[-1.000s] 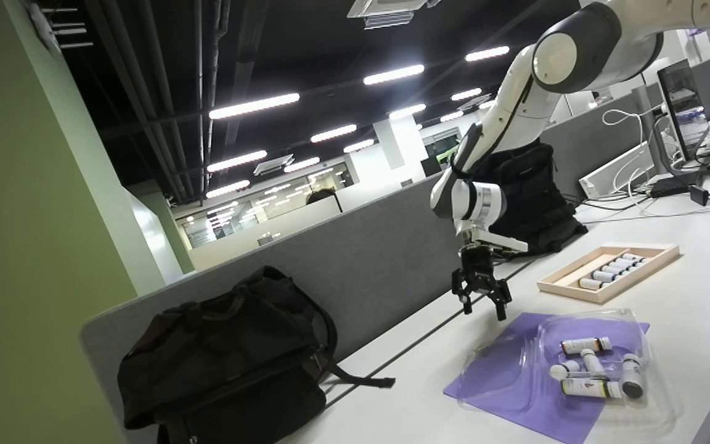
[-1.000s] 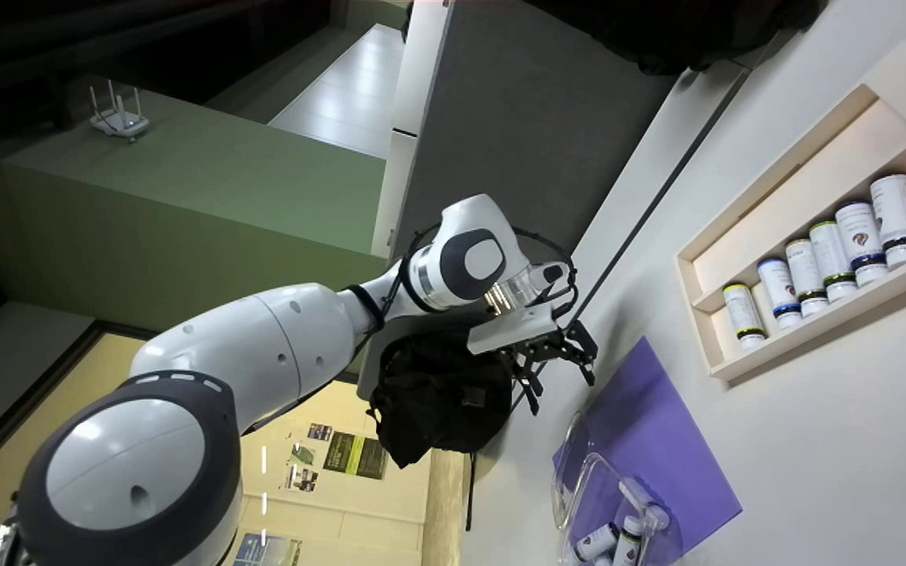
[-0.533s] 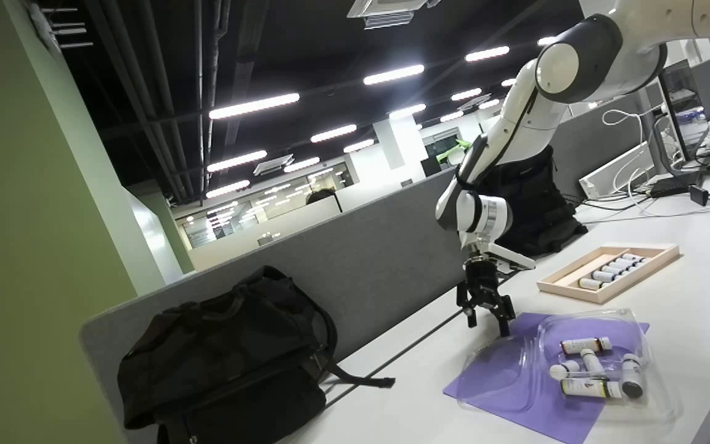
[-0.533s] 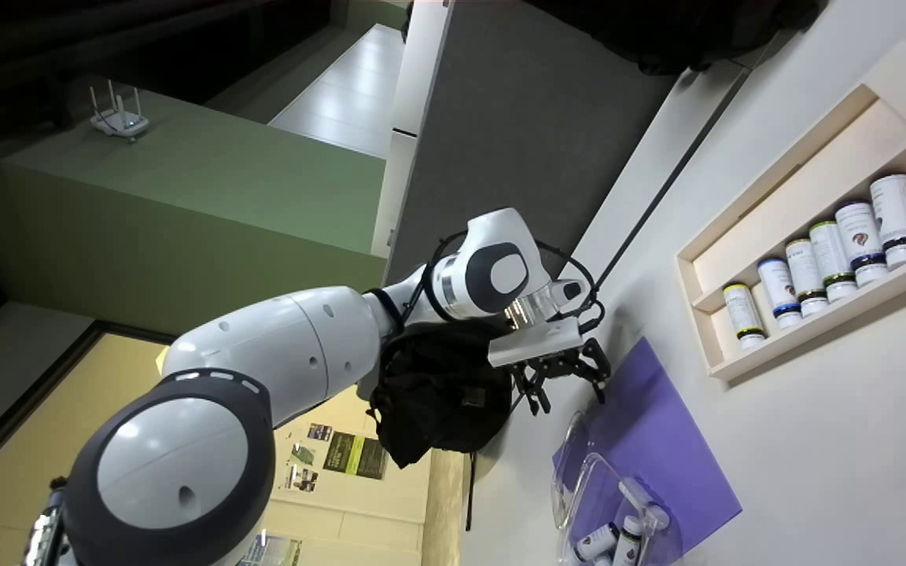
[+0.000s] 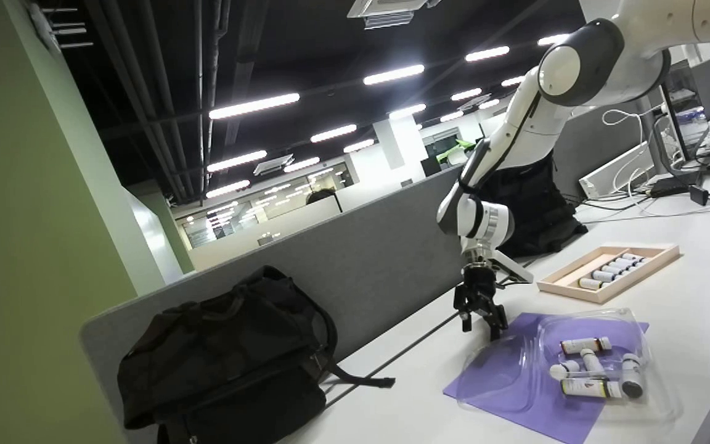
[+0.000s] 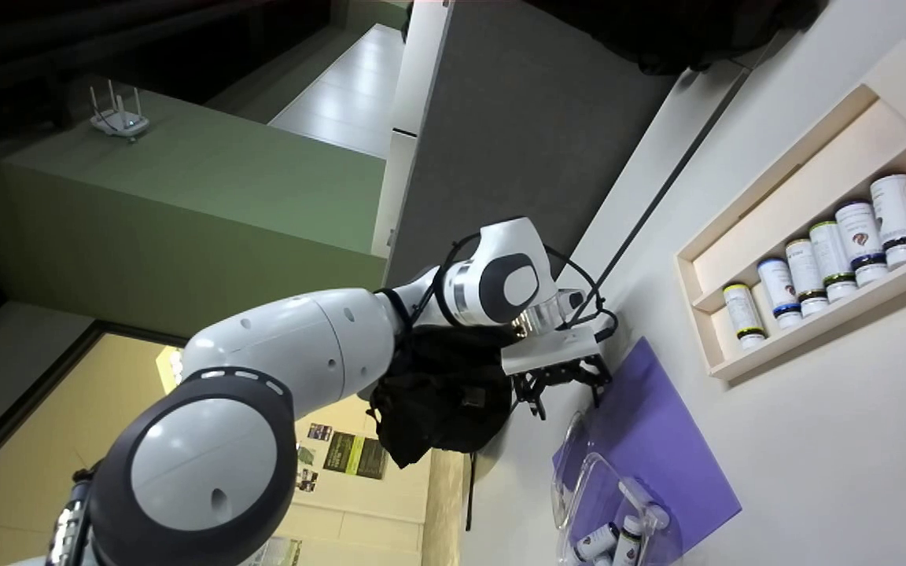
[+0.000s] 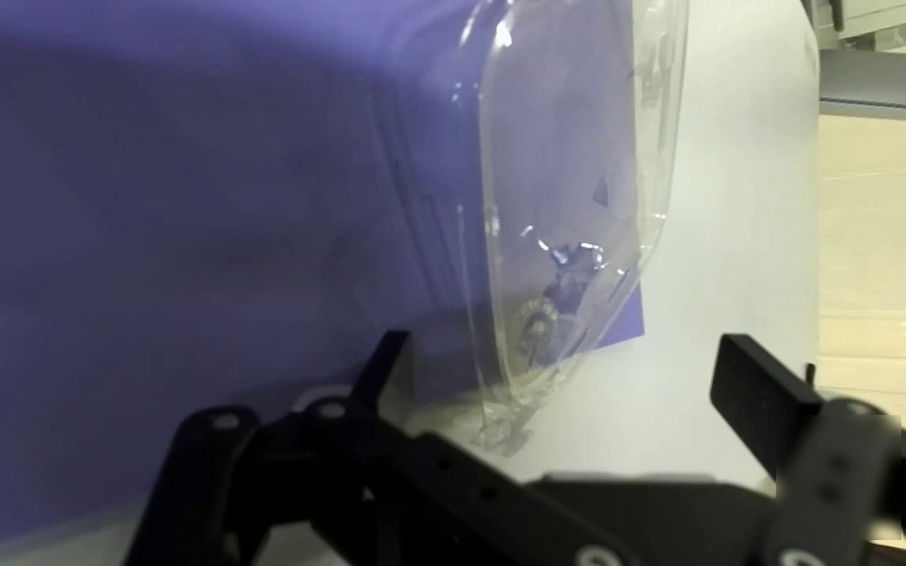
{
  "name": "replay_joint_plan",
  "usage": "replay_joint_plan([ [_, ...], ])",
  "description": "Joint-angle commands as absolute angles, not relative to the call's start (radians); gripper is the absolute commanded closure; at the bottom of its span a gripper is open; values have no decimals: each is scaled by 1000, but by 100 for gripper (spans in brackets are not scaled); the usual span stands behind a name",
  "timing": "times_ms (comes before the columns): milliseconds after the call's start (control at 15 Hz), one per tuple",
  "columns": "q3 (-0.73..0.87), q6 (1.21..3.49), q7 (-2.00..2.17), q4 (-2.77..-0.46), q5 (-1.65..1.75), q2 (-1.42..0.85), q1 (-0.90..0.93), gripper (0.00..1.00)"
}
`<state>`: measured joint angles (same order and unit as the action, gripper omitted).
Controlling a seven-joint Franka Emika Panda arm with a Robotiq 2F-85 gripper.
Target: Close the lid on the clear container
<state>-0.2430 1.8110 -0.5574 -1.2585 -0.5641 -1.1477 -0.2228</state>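
Note:
The clear container sits open on the purple sheet with white bottles inside. It shows partly in an exterior view, cut off by the frame's bottom edge. The transparent lid lies folded out beside the container, over the sheet's corner. The lid also shows in an exterior view and in the wrist view. My gripper is open and empty, low beside the lid's end; it also shows in an exterior view. In the wrist view, the lid's near corner lies between the open fingertips. Contact cannot be told.
The purple sheet lies under the lid and container. A wooden tray with several bottles stands behind the container. A black backpack leans against the grey partition. Another backpack stands behind the arm.
My gripper has come down towards the table beside the lid, and its wrist has tilted a little. The fingers stay open. The lid and container have not moved.

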Motion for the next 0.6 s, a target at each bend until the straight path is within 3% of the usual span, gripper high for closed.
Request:
replay_joint_plan([
  [0,-288,1775,-586,-1253,-619,-1167,-259,0],
  [533,-277,1511,-539,-1131,-760,-1264,-303,0],
])
